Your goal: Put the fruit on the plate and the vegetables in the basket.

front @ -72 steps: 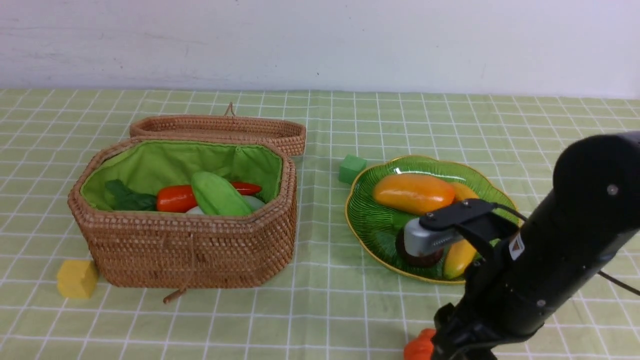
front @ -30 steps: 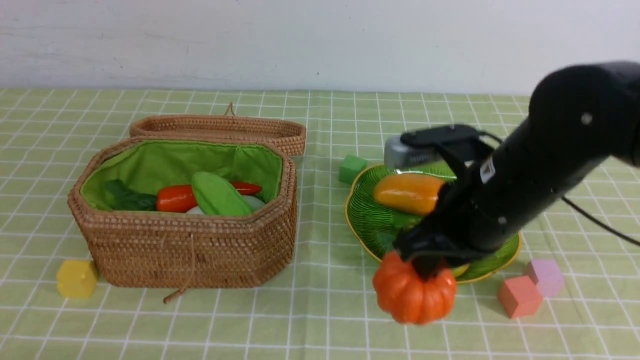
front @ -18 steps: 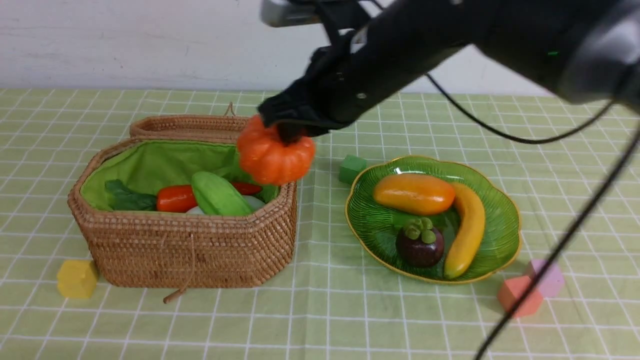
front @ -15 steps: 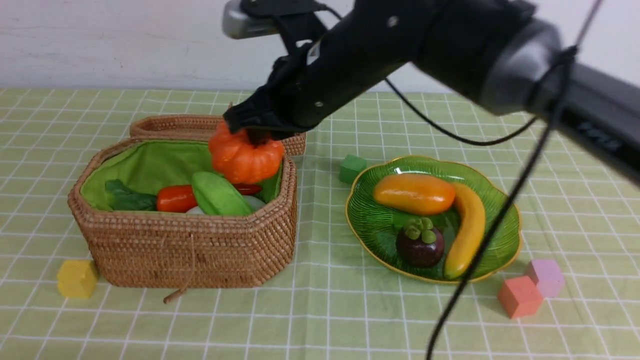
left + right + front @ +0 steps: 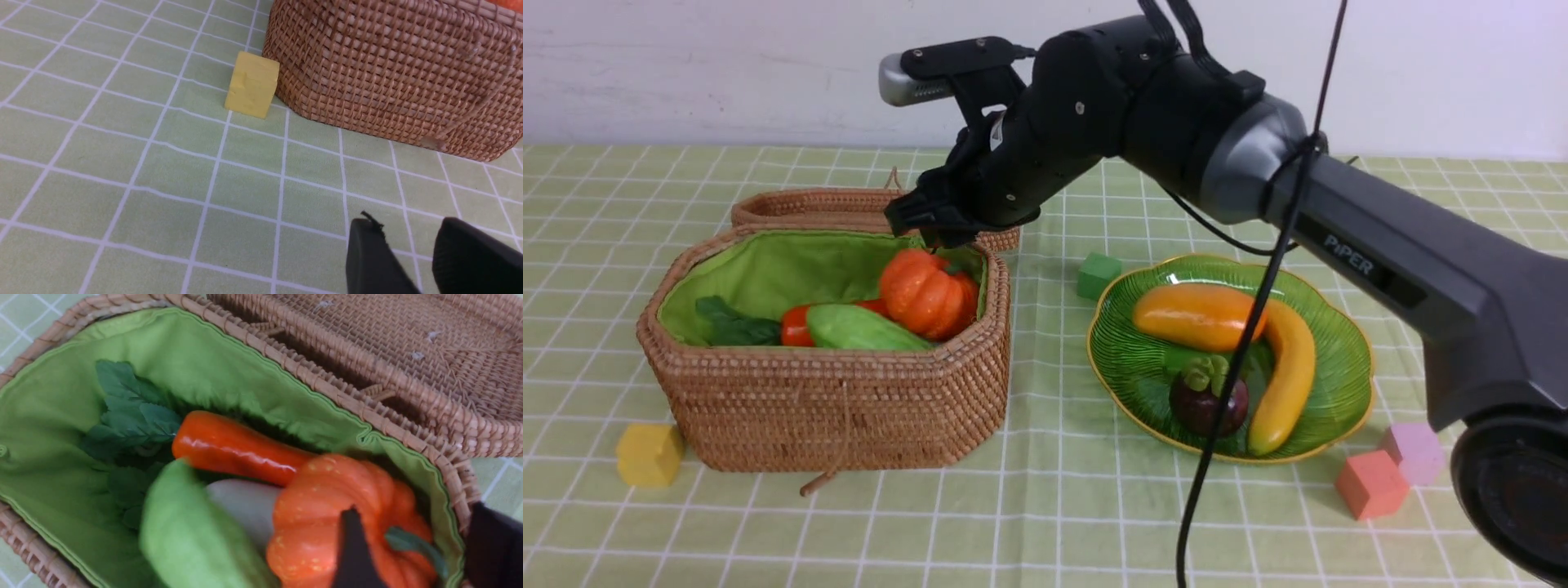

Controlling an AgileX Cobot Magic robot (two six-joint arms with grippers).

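Four foam cubes lie on the checked cloth: yellow cube point(image 5: 648, 454) touching the basket point(image 5: 833, 400) at its left end, green cube point(image 5: 1098, 274) just beside the plate point(image 5: 1339, 359), red cube point(image 5: 1370, 483) and pink cube point(image 5: 1413, 452) side by side; the right arm's cable point(image 5: 1225, 384) crosses in front of the plate. The right gripper point(image 5: 935, 229) hangs spread and empty over the pumpkin point(image 5: 927, 294), which rests in the basket with carrot point(image 5: 233, 447), gourd point(image 5: 862, 328), radish and leafy greens: five vegetables. The plate holds three fruits, mango point(image 5: 1196, 316), banana point(image 5: 1286, 376) and mangosteen point(image 5: 1205, 400); the left gripper point(image 5: 408, 249), only partly in frame, appears parted and empty.

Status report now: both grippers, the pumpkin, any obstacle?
Right gripper above basket, jaws open, empty. Left gripper low over tablecloth, holds nothing. Pumpkin in basket beside gourd. No obstacle seen.
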